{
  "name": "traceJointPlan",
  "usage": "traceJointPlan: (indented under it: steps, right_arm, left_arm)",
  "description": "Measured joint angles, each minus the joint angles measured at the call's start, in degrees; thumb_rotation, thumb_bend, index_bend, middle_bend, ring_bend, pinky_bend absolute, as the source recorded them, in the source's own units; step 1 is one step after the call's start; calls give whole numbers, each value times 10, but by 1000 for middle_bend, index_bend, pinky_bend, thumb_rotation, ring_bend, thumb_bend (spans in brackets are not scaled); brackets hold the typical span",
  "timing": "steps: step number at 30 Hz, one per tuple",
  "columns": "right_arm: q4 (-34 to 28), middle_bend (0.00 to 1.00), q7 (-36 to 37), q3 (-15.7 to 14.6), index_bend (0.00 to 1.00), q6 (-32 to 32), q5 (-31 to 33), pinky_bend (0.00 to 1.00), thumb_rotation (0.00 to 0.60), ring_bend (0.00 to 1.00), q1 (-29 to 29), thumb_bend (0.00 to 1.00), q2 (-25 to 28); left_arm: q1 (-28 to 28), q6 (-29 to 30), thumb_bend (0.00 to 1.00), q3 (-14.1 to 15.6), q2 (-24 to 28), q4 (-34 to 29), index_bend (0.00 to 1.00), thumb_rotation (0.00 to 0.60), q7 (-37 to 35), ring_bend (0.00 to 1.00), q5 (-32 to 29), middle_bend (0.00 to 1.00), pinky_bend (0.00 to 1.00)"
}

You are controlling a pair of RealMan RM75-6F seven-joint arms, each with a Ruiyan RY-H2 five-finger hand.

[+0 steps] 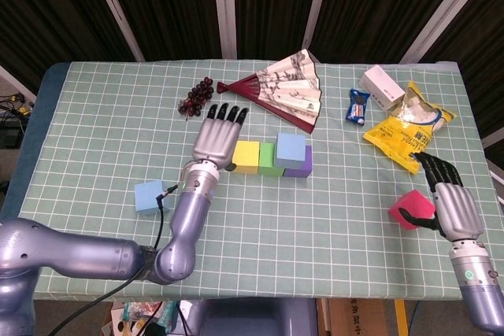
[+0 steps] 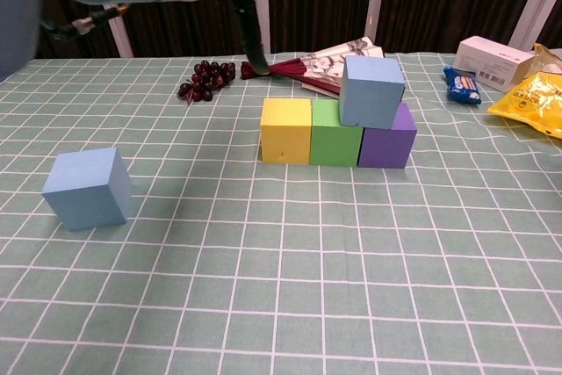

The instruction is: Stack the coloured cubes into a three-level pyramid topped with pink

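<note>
A yellow cube (image 1: 246, 156), a green cube (image 1: 268, 163) and a purple cube (image 1: 302, 166) stand in a row at mid table. A blue cube (image 1: 290, 147) sits on top, over the green and purple ones (image 2: 371, 90). A second blue cube (image 1: 150, 196) lies alone at the left (image 2: 88, 187). My left hand (image 1: 219, 135) hovers just left of the yellow cube, fingers straight and apart, holding nothing. At the right edge my right hand (image 1: 450, 201) hovers by the pink cube (image 1: 411, 209) with its thumb over it.
A paper fan (image 1: 283, 88) and a bunch of grapes (image 1: 197, 96) lie behind the row. At the back right are a white box (image 1: 382, 83), a blue packet (image 1: 358, 105) and a yellow snack bag (image 1: 409, 125).
</note>
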Motion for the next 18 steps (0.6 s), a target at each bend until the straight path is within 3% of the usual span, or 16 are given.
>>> traceJointPlan:
  steps: [8,18]
  right_arm:
    - [1,83,-3,1,0,3,-2,0,600,0,0,236,-3]
    - [3,83,-12,0,0,6,-1,0,600,0,-1,235,-7]
  left_arm:
    - [64,22,125,64,68,-53,0,600,-44,0,82,64,0]
    - [117,16,125,111,114,-80,0,600,-87,0,121,104,0]
